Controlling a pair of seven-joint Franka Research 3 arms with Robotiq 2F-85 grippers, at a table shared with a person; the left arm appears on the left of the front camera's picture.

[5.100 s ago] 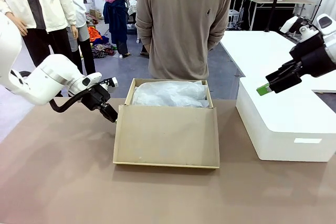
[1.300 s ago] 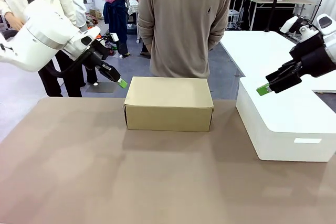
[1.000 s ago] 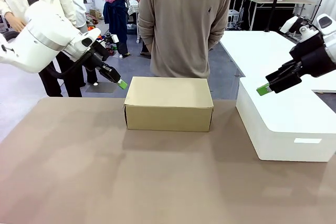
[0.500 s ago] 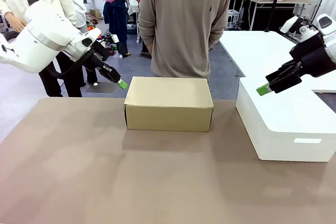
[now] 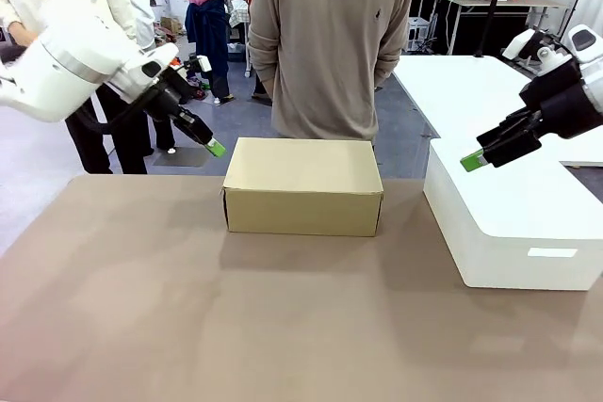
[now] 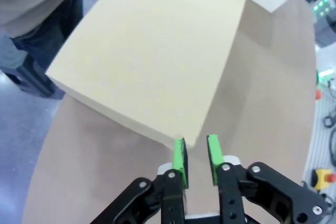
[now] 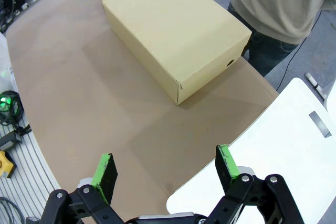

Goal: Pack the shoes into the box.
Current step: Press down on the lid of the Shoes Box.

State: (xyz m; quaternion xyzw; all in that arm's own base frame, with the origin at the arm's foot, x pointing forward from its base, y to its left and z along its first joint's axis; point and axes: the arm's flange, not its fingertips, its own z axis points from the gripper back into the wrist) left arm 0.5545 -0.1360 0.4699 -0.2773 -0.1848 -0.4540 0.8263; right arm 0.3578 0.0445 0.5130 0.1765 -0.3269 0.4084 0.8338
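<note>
We see the box (image 5: 303, 185) mid-frame on the table (image 5: 188, 308), lid now closed, so packing looks done. Right gripper (image 5: 492, 151) at right spread wide, empty; left gripper (image 5: 209, 143), upper left, has lifted slightly, jaws barely parted, empty.

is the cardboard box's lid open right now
No, the tan box sits shut on the table, its flat lid down and nothing of the inside showing.

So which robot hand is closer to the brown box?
Left. The left gripper hangs just off the box at its upper left corner; the right gripper hangs farther off, above the white box.
</note>
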